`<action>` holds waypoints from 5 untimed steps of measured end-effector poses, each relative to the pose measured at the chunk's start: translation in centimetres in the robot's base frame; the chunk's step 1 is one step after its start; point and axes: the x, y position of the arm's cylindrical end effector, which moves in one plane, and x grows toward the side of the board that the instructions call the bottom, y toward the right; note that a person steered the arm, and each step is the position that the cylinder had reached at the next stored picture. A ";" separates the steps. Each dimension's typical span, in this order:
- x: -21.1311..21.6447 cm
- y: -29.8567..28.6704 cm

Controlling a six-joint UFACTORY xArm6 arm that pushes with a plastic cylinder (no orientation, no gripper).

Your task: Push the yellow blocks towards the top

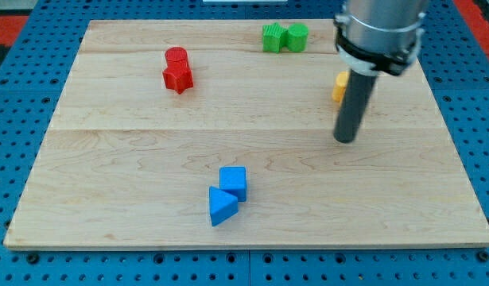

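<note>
A yellow block (339, 86) shows at the view's right, mostly hidden behind my dark rod, so its shape cannot be made out; whether a second yellow block is there cannot be told. My tip (345, 140) rests on the wooden board (133, 175) just below the yellow block, towards the view's bottom. The rod rises from the tip to the arm's grey body at the view's top right.
A red cylinder (176, 56) and a red star-like block (178, 77) touch at the upper left. Two green blocks (273, 37) (297, 36) sit side by side at the top edge. A blue cube (234, 182) and a blue triangular block (221, 206) touch at the lower middle.
</note>
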 end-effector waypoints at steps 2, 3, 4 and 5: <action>-3.4 2.8; -5.9 2.1; -7.9 0.6; -8.1 0.4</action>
